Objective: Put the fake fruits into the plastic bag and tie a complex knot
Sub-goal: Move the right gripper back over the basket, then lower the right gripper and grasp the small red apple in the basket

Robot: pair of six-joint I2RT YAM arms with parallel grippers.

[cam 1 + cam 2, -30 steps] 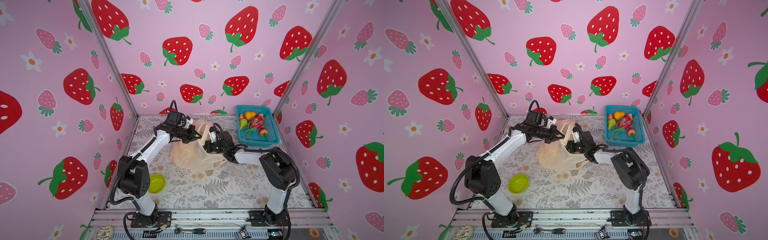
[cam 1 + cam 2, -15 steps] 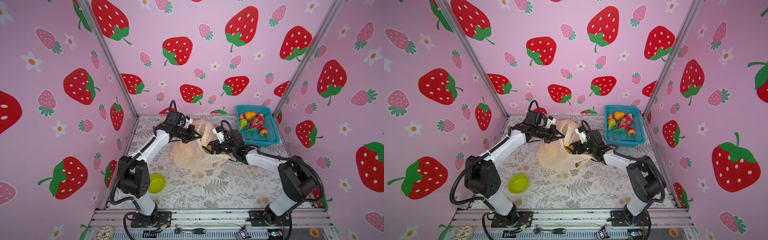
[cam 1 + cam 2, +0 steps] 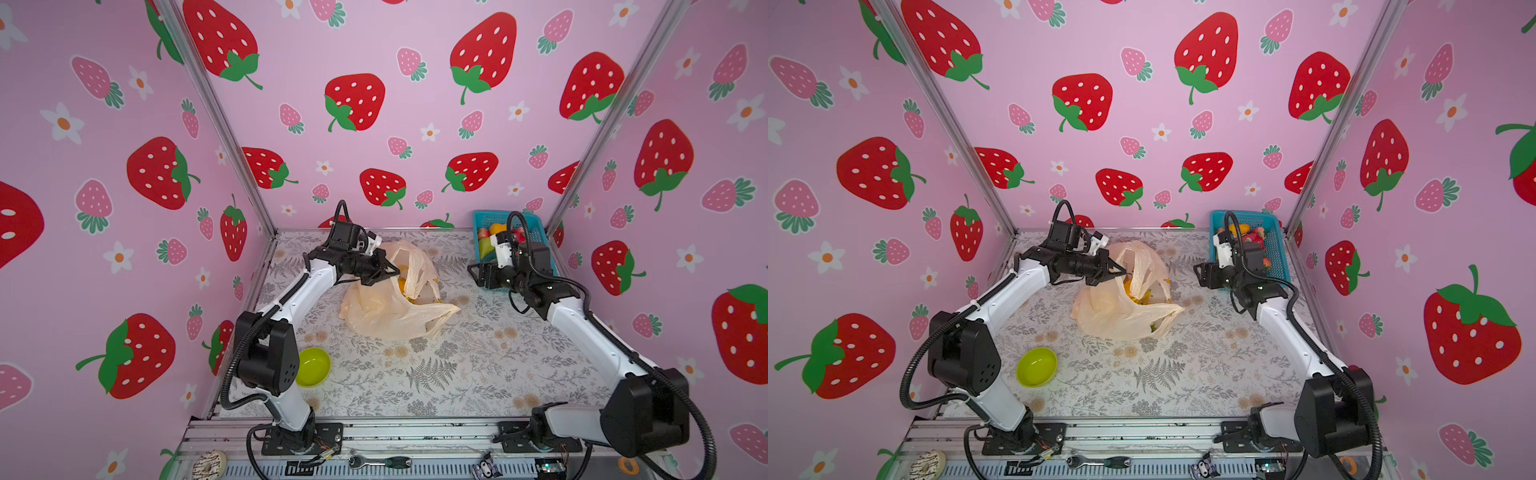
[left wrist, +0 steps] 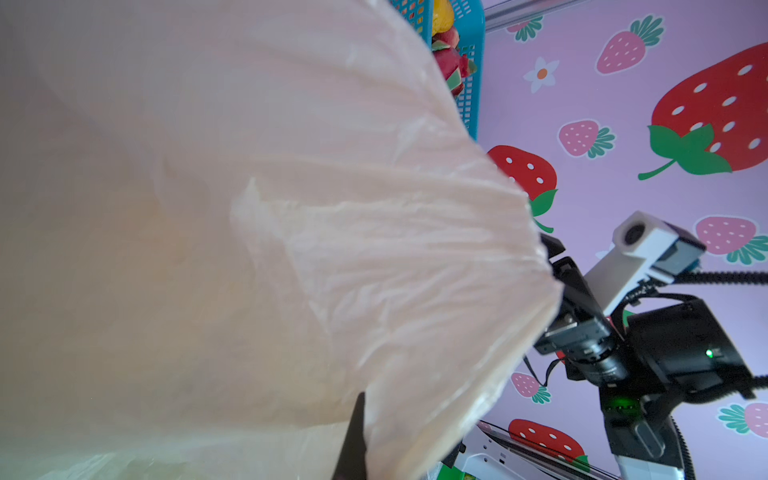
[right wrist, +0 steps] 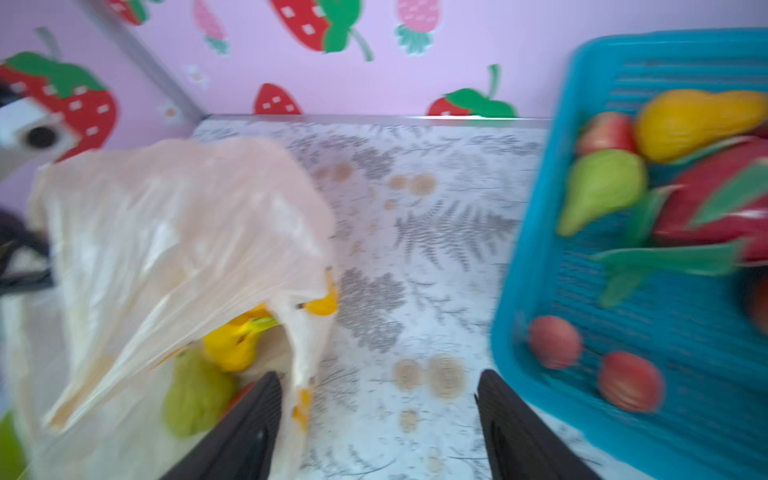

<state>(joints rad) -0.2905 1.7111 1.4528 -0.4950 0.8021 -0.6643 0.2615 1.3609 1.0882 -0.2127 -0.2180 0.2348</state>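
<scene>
Loading step: I judge the filling part-done; some fake fruits (image 5: 631,382) are bagged, more wait, and no knot is started.
Left side: my left claw (image 3: 388,272) is clenched on the rim of the plastic bag (image 3: 386,311), holding its mouth up and open to the right.
Bag: it sits mid-table (image 3: 457,374), a thin, crinkly, translucent peach film, slumped, with one loop handle lying flat.
Inside: a glossy yellow banana (image 5: 232,345) and a bagged pear (image 5: 191,395) show at the mouth.
Right side: my right claw (image 5: 378,415) is released, jaws wide and empty, between bag and basket (image 5: 528,232).
Basket: rigid teal mesh in the far right corner, holding a green pear (image 5: 602,187), orange pear (image 5: 698,118), dragon fruit (image 5: 706,195) and small red apples (image 5: 555,341).
Next move: I'd swing the right claw over the basket and pinch one fruit. The smooth rounded skins look slippery, so I'd grip squarely.
</scene>
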